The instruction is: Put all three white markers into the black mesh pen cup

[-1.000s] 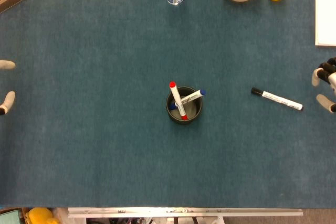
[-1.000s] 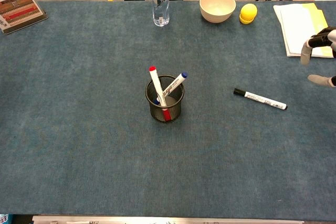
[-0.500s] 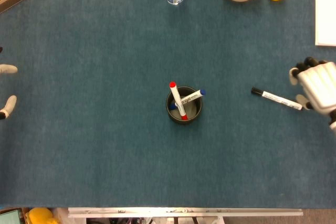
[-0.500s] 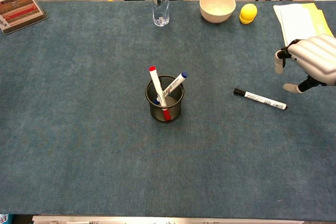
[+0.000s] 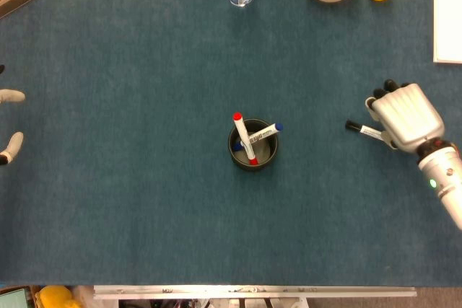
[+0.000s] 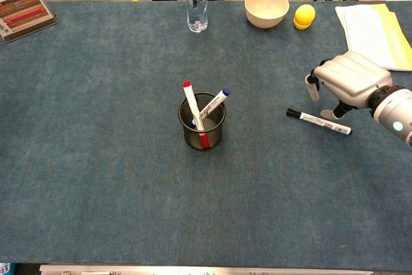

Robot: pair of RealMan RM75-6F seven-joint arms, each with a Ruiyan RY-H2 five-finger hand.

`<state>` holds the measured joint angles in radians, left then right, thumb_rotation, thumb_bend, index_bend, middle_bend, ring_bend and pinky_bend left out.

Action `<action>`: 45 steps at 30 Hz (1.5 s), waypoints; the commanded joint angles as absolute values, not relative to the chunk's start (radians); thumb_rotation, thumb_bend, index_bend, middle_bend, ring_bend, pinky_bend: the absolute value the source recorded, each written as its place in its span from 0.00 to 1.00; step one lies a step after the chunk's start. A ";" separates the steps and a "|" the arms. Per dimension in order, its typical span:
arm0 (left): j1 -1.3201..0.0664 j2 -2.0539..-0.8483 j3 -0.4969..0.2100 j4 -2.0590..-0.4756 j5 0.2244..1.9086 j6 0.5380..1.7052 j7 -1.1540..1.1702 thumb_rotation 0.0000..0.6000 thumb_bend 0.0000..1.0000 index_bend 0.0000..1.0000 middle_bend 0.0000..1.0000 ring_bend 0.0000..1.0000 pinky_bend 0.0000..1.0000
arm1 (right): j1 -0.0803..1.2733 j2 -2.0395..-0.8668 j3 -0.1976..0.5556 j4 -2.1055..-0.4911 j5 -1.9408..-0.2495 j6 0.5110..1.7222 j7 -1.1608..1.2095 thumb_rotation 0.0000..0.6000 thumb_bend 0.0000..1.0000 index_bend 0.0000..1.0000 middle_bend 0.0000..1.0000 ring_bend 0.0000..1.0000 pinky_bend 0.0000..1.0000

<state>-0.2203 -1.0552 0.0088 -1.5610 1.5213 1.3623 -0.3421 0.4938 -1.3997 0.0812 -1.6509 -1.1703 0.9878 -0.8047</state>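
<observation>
- Two fingers of the left hand (image 5: pixel 9 120) poke in at the far left edge, spread apart, nothing in them.
- Mid-bench, the black mesh pen cup (image 6: pixel 202 129) already has two white markers: red-capped marker (image 6: pixel 192 107) and blue-capped marker (image 6: pixel 213 104).
- Over to the right, the black-capped marker (image 6: pixel 319 122) lies flat on the blue bench (image 6: pixel 96 159).
- Right hand (image 6: pixel 347 78) hovers just above it, fingers (image 6: pixel 313 86) curled downward but apart, gripping nothing.

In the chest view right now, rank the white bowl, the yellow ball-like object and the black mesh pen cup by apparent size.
1. black mesh pen cup, though it sits nearer the camera
2. white bowl, close behind, so this order is unsure
3. yellow ball-like object, clearly smallest
</observation>
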 commanded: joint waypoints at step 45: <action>-0.202 -1.058 -0.004 -1.547 1.540 1.375 -0.379 1.00 0.34 0.30 0.07 0.00 0.00 | 0.644 -1.451 -0.022 -1.662 -0.901 0.984 -0.930 0.52 0.08 0.30 0.17 0.02 0.14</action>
<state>-0.2025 -1.0581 -0.0042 -1.5476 1.5398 1.3749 -0.3793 0.6419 -1.4491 -0.0197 -1.6613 -0.9028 0.9868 -0.9306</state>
